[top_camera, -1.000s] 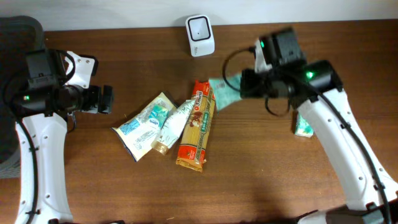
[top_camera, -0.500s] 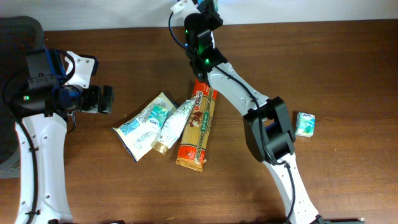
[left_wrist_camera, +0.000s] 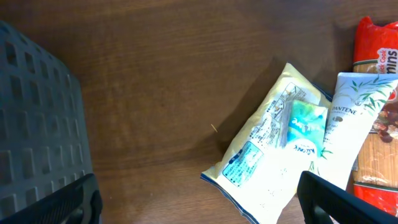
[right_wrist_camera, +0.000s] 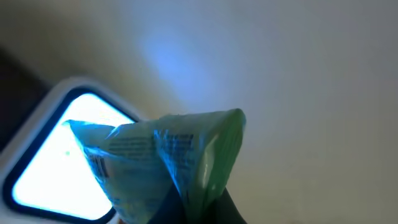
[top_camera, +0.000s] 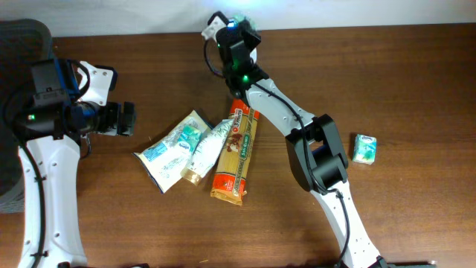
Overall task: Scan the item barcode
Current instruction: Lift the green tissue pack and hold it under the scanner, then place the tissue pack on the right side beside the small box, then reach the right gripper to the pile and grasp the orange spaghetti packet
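Scan step — your shut right gripper (right_wrist_camera: 193, 208) holds the green packet (right_wrist_camera: 168, 155) at the scanner (right_wrist_camera: 50, 168); barcode hidden — maybe turn it.

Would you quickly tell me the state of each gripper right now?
Left gripper: open, holding nothing.
Right gripper: closed on the green packet, over the scanner.
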{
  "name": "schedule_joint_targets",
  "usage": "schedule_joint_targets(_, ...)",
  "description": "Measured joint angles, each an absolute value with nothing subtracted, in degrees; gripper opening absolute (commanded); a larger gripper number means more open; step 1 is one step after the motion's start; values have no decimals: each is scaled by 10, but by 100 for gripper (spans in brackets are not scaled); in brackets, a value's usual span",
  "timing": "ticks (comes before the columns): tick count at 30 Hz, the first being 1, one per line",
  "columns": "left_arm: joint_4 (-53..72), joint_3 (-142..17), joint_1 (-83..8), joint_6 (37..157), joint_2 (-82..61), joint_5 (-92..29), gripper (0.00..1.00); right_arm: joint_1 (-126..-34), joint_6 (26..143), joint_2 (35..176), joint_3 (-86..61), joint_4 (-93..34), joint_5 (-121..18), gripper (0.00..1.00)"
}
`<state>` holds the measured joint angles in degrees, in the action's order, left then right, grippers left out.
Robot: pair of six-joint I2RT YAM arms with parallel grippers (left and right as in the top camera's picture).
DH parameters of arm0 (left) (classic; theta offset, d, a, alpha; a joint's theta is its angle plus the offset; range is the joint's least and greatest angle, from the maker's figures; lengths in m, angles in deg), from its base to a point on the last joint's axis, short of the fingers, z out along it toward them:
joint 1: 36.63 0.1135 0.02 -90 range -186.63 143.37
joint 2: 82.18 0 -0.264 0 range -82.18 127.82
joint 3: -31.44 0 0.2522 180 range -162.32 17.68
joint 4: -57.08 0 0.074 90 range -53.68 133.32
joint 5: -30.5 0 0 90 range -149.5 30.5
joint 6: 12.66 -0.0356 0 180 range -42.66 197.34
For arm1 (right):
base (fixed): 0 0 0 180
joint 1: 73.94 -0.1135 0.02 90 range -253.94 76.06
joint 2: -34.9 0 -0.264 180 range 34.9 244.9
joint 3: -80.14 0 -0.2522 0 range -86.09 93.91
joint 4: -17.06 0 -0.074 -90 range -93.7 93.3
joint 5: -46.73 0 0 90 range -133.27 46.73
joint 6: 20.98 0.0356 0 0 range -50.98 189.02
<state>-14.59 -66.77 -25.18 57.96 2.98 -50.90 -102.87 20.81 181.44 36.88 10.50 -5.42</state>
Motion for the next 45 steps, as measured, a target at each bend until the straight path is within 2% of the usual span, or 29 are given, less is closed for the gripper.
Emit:
schedule_joint_targets(3,-146,-668,-252,580,30,-509,99,-1027,208,1815,369,101,-63,4)
schedule_joint_targets(9,-146,-668,-252,580,30,-509,99,-1031,208,1807,385,-12,-63,4)
schedule_joint_targets(15,-146,-668,-252,580,30,-509,99,-1048,208,1795,386,-64,-54,4)
schedule_joint_targets(18,-146,-668,-252,580,30,-509,99,-1048,252,1753,373,-112,-71,4)
schedule_joint_targets(21,-145,-668,-252,580,30,-509,99,-1048,409,1558,373,-382,-160,4)
schedule_joint_targets(23,-148,-669,-252,579,30,-509,99,-1038,565,1409,383,-572,-224,4)
schedule_joint_targets(25,-147,-669,-252,580,30,-509,99,-967,690,1326,389,-714,-281,4)
schedule_joint_targets(27,-147,-669,-252,579,30,-509,99,-893,737,1352,358,-808,-348,4)
schedule_joint_targets(32,-147,-669,-251,580,30,-509,99,-766,783,1390,150,-762,-395,4)
schedule_joint_targets(34,-147,-669,-251,580,30,-509,99,-715,796,1392,65,-671,-399,4)
schedule_joint_targets(36,-146,-669,-251,579,30,-509,99,-672,798,1392,-6,-599,-399,15)
schedule_joint_targets(37,-146,-669,-251,579,30,-509,99,-666,805,1391,-20,-575,-400,24)
schedule_joint_targets(38,-146,-669,-251,580,30,-509,99,-660,810,1391,-38,-564,-402,37)
schedule_joint_targets(42,-146,-669,-251,580,30,-509,99,-651,813,1391,-44,-571,-404,55)
schedule_joint_targets(45,-146,-669,-251,580,30,-509,99,-651,811,1392,-27,-621,-435,57)
